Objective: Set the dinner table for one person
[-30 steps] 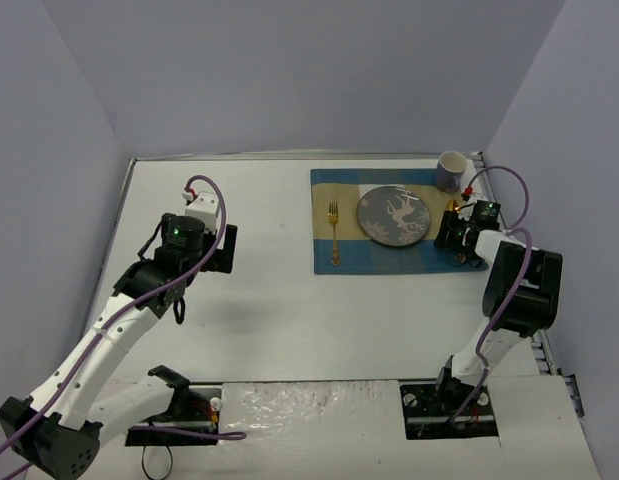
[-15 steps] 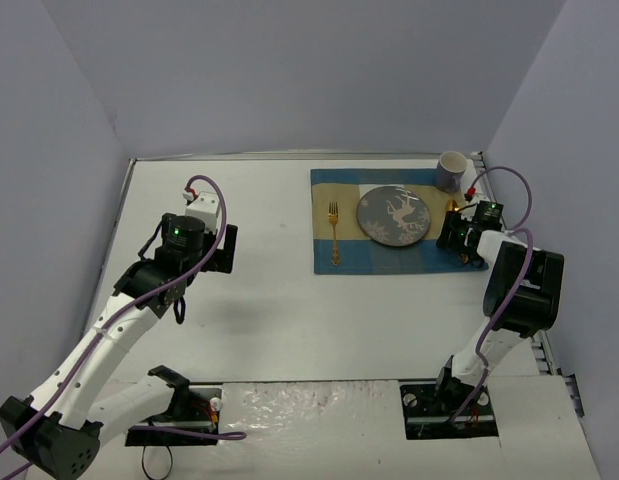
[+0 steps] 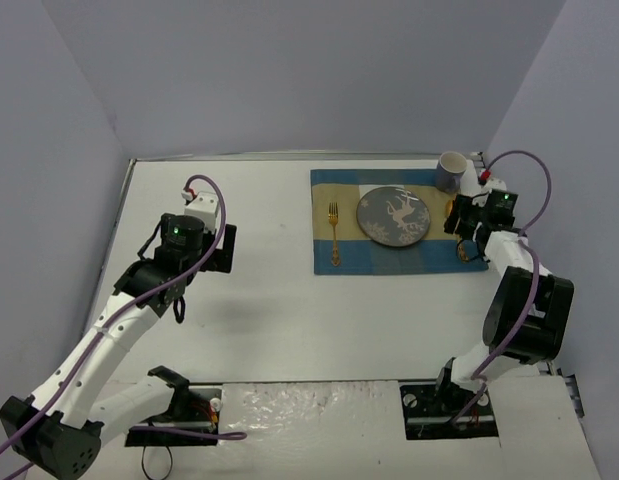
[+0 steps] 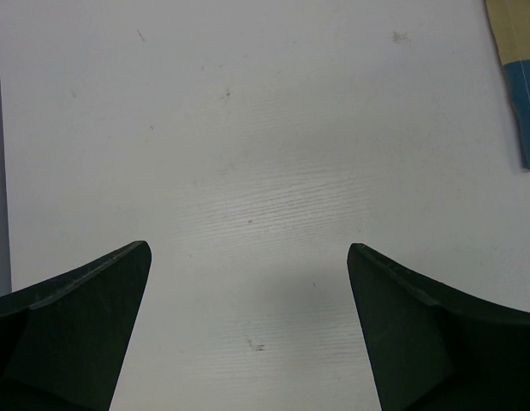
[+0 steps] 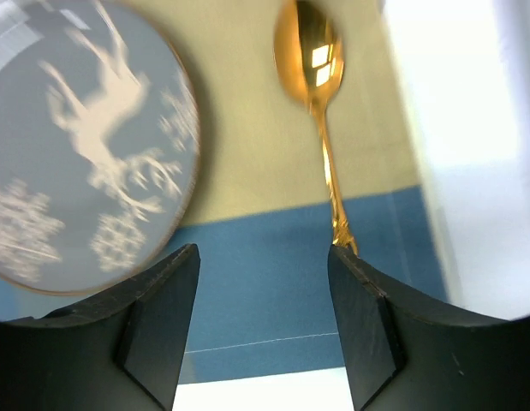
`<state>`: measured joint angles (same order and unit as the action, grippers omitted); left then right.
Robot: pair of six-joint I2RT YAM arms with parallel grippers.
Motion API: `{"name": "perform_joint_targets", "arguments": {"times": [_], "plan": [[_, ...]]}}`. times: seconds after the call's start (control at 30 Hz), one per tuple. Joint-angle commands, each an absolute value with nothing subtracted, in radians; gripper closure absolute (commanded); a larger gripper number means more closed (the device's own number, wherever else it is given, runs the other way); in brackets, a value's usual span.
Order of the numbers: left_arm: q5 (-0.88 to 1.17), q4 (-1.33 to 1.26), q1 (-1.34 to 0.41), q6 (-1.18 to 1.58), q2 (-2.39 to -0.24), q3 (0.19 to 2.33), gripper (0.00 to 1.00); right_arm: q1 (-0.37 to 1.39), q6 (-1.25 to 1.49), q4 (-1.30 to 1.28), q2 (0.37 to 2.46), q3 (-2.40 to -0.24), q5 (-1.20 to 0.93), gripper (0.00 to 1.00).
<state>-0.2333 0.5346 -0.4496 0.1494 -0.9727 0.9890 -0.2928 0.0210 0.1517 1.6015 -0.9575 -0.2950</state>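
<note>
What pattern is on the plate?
The plate is grey-blue with a white deer and snowflake motifs, clearest in the right wrist view.

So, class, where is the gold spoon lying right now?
In the right wrist view the gold spoon lies on the striped placemat, just right of the deer-patterned plate, its handle ending by the open jaws of the right gripper.

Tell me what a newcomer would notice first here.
The blue-and-tan placemat at the back right of the dinner table stands out, carrying a grey plate with a white deer, a gold fork left of the plate and a mug at its far right corner. Next, the right gripper hangs open over the mat's right edge, a gold spoon lying ahead of its fingers. The left gripper is open above bare tabletop.
</note>
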Motion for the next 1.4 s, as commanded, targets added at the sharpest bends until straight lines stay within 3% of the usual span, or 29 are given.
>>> {"name": "perform_joint_targets", "arguments": {"times": [0.0,0.37,0.6,0.77,1.17,1.37], "plan": [[-0.237,0.502,-0.436,0.158,-0.977,1.011,0.03,-0.282,0.065,0.190,1.419,-1.048,-0.277,0.41],[-0.237,0.487,-0.419,0.176,-0.978,1.001,0.03,-0.274,0.124,0.153,1.088,-1.104,-0.224,0.37],[-0.249,0.479,-0.419,0.203,-0.920,1.006,0.03,-0.248,0.154,0.057,0.903,-1.135,-0.234,0.29],[-0.271,0.519,-0.419,0.194,-0.846,1.037,0.03,-0.111,0.085,-0.044,0.751,-1.132,-0.115,0.20],[-0.362,0.534,-0.419,0.133,-0.568,0.960,0.03,0.080,0.016,-0.205,0.417,-0.980,0.114,0.01],[-0.407,0.505,-0.419,0.126,-0.469,0.848,0.03,0.100,0.031,-0.218,0.283,-0.899,0.199,0.00]]}}
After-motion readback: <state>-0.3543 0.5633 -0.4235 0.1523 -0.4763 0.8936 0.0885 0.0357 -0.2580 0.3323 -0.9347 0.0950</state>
